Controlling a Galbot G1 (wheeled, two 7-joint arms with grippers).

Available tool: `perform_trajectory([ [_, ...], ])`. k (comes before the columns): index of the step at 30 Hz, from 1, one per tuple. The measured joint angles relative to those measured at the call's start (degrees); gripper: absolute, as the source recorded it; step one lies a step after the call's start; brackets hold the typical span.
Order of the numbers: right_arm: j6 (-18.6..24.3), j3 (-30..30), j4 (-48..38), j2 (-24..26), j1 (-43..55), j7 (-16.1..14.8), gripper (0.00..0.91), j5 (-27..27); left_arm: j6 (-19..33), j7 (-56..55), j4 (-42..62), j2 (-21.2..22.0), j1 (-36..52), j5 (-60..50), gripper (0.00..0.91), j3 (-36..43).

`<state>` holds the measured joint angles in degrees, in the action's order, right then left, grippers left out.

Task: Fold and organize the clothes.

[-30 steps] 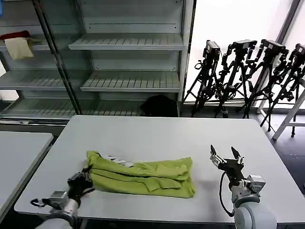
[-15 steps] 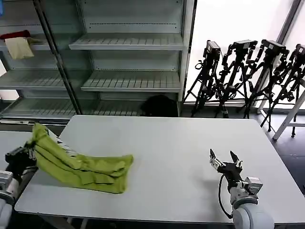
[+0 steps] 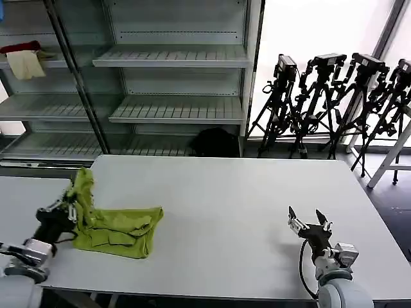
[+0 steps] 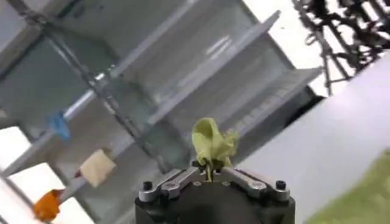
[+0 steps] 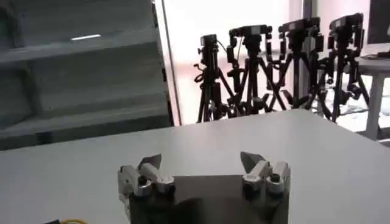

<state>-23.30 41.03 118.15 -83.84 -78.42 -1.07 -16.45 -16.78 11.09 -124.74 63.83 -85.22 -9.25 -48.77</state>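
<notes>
Head view: the lime-green T-shirt [image 3: 115, 228] lies bunched at the table's [image 3: 231, 212] eight o'clock, one end pinched in the left gripper [image 3: 64, 212]. Right gripper [image 3: 308, 226], fingers wide, waits at four o'clock. Lower the raised end slowly, keeping folds aligned.

Both arms end in a black claw [image 3: 309, 221] on a silver-grey wrist — thin black cable, round screws.

Open tabletop, one heap at its left edge

The white rectangular table [image 3: 231, 212] lies bare from centre to 3 o'clock; the crumpled lime-green T-shirt [image 3: 119, 228] blocks 9 o'clock, the grey metal shelving [image 3: 173, 109] stands at 12, black tripods [image 3: 334, 102] at 2.
</notes>
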Motion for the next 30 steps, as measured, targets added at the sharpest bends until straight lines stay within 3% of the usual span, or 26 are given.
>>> perform_trajectory([
  [15,-0.18,-0.35,0.46,-0.24,-0.1,-0.2,0.907,0.16,1.37,-1.56,1.87,6.24,0.17,-9.96,0.0,13.19],
  [19,-0.49,-0.82,1.3,-0.15,0.07,-0.5,0.907,0.54,1.11,-2.23,3.13,7.47,0.46,-11.06,0.04,15.55],
  [21,-0.51,-1.14,1.64,-0.12,0.31,-0.55,0.907,1.03,0.91,-2.41,3.55,7.97,0.36,-11.41,0.816,16.47],
  [22,-0.53,-1.35,1.75,-0.11,0.44,-0.56,0.907,1.26,0.79,-2.54,3.67,8.23,0.22,-11.63,0.907,16.98],
  [30,-0.61,-2.6,2.15,-0.77,0.79,-0.5,0.907,3.05,0.64,-3.72,4.01,9.84,-0.52,-13.61,0.907,20.04],
])
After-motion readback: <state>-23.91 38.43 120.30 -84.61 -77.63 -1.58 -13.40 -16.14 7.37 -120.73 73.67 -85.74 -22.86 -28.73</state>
